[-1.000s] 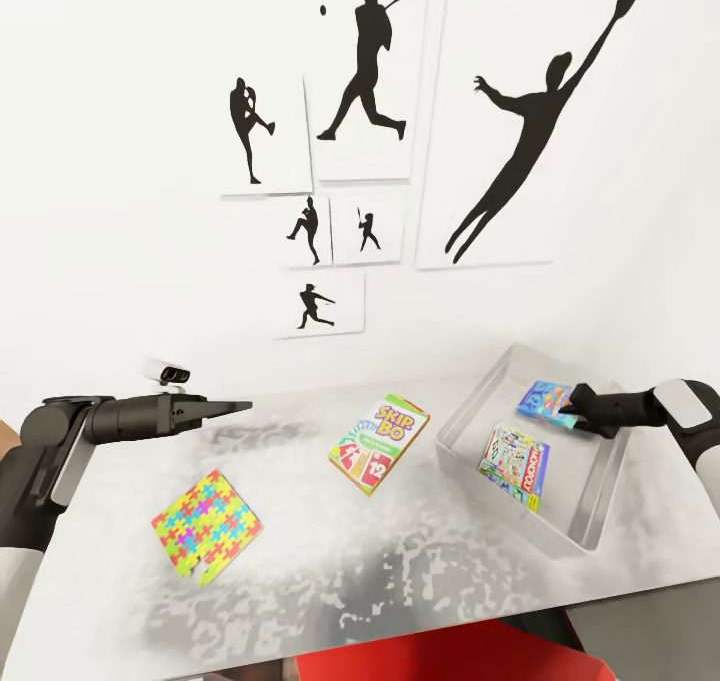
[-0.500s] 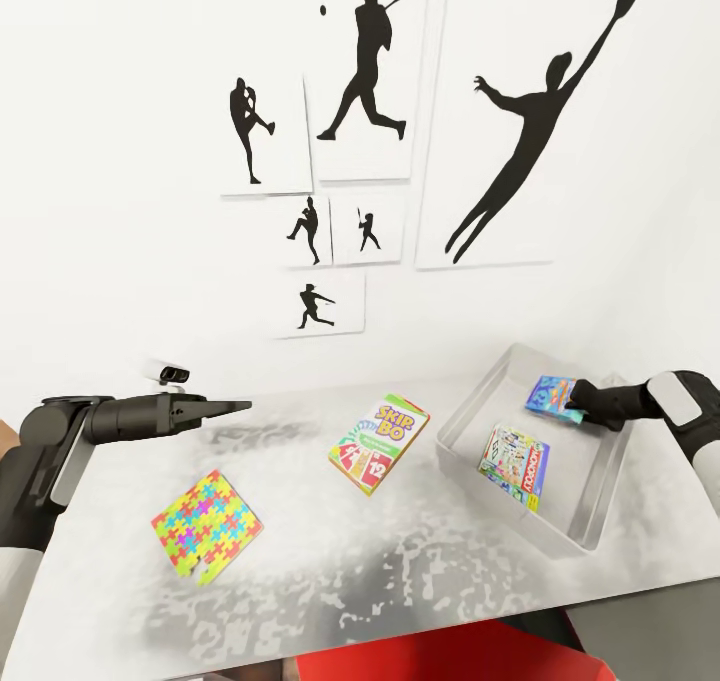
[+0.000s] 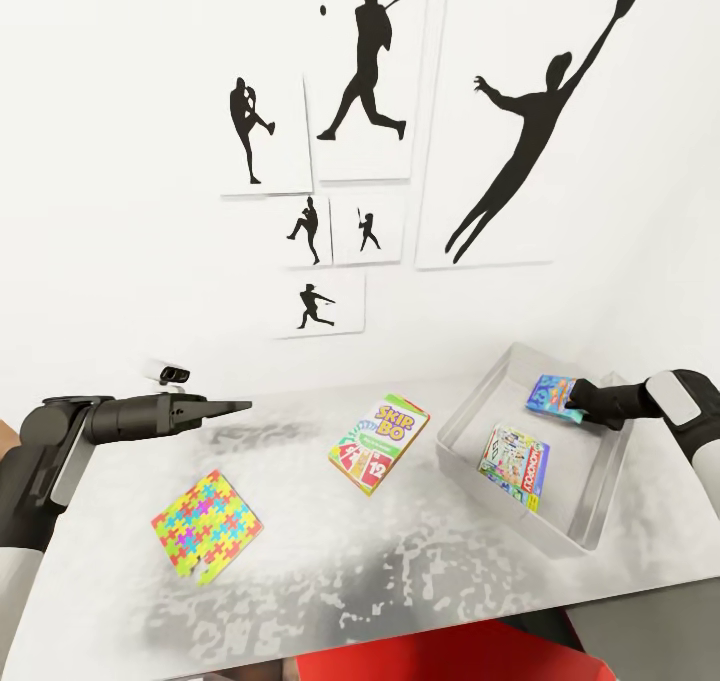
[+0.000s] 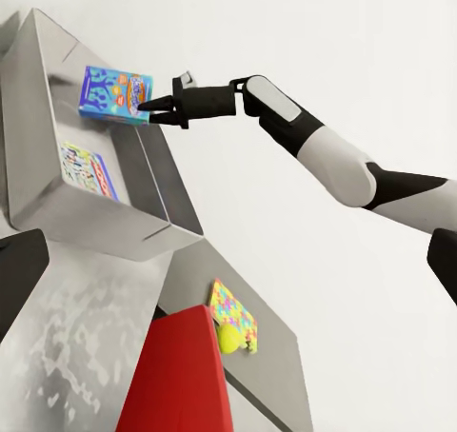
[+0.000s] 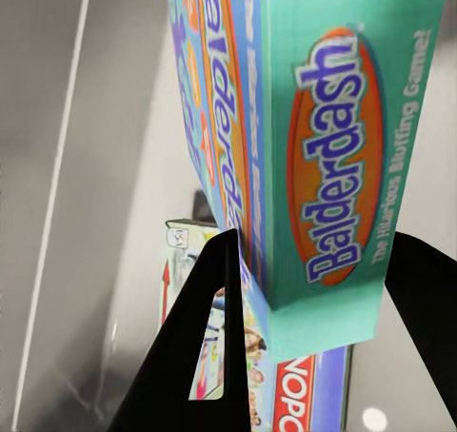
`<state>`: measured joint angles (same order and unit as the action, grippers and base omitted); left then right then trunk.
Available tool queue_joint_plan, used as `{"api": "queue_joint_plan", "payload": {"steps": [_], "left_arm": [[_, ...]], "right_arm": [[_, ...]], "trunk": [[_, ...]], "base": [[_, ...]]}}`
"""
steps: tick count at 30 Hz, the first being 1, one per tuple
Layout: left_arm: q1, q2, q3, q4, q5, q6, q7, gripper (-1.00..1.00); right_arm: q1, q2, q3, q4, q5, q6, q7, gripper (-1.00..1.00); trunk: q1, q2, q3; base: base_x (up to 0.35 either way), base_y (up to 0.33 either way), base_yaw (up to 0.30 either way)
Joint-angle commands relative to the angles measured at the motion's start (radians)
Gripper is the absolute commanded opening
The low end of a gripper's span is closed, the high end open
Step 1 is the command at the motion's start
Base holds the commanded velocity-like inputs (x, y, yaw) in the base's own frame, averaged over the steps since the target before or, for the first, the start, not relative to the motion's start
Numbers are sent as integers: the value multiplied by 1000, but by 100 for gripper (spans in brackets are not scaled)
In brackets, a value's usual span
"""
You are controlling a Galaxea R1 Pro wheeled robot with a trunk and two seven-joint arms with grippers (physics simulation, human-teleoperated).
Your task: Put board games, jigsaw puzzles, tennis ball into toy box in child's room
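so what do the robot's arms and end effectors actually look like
Both arms are built of glossy white and black shells with rounded light grey joint caps. The left end effector is dark grey, tapering to two thin pointed fingers. The right end effector is matte black with similar slim fingers. No cables or markings are visible.

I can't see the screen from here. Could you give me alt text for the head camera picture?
The right end effector holds a light blue board game over a grey toy box, where a white and red game already lies. On the white table sit a Skip-Bo box and a colourful jigsaw puzzle, with the left end effector hovering above; baseball silhouettes hang on the wall.
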<state>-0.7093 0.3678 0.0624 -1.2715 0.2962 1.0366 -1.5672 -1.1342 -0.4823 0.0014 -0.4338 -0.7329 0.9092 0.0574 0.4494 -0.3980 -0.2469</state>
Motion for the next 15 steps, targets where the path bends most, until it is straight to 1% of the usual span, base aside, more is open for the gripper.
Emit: {"api": "queue_joint_plan", "payload": {"steps": [1,8,13,14,15], "left_arm": [[-1,0,0,0,0,11,-4,100],[-1,1,-1,0,0,11,-4,100],[-1,0,-1,0,0,11,-4,100],[-1,0,-1,0,0,11,-4,100],[-1,0,-1,0,0,11,-4,100]], "right_arm": [[-1,0,0,0,6,4,7,-100],[0,-1,0,0,7,4,40,-100],[0,-1,0,0,7,4,49,-100],[0,-1,0,0,7,4,49,100],[0,-1,0,0,7,4,49,100]], "trunk": [[1,-2,-2],[1,-2,-2],[1,-2,-2],[1,-2,-2],[1,-2,-2]], "base": [[0,0,0],[0,0,0],[0,0,0],[0,0,0],[0,0,0]]}}
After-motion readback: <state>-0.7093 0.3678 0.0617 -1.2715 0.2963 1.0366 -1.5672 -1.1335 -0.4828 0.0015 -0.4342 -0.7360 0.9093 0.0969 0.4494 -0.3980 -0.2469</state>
